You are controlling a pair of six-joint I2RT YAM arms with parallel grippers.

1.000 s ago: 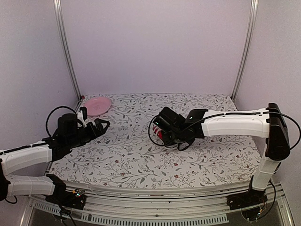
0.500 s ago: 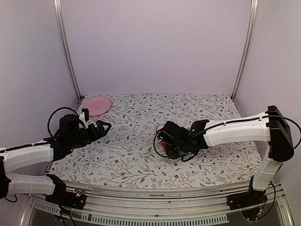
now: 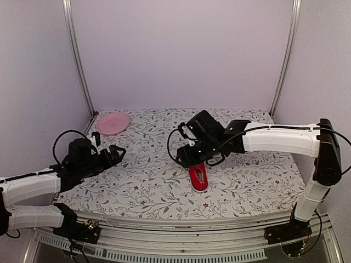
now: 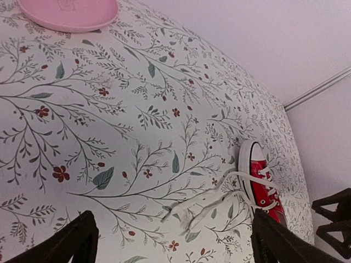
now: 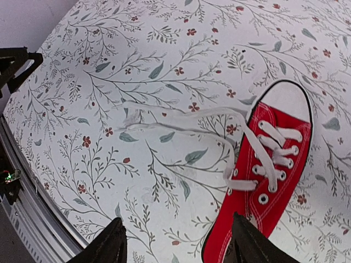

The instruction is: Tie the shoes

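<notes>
The shoe [image 3: 198, 178] is a small red canvas sneaker with a white sole, lying flat on the flowered table. It also shows in the right wrist view [image 5: 269, 181] and the left wrist view [image 4: 262, 183]. Its white laces [image 5: 181, 123] trail loose and untied across the cloth, on the left arm's side. My right gripper [image 3: 189, 160] hovers just above and behind the shoe, open [image 5: 175, 246], with nothing between its fingers. My left gripper [image 3: 116, 152] stands open [image 4: 173, 241] well to the left of the shoe and points at the lace ends [image 4: 192, 211].
A pink plate [image 3: 112, 123] sits at the back left corner, also seen in the left wrist view [image 4: 68, 11]. The table's front edge and metal rail [image 5: 22, 213] lie well in front of the right gripper. Purple walls enclose the back and both sides.
The right gripper brought the shoe down to the table, opened and let go of it, then lifted back and away. The left arm shifted slightly toward the front.
</notes>
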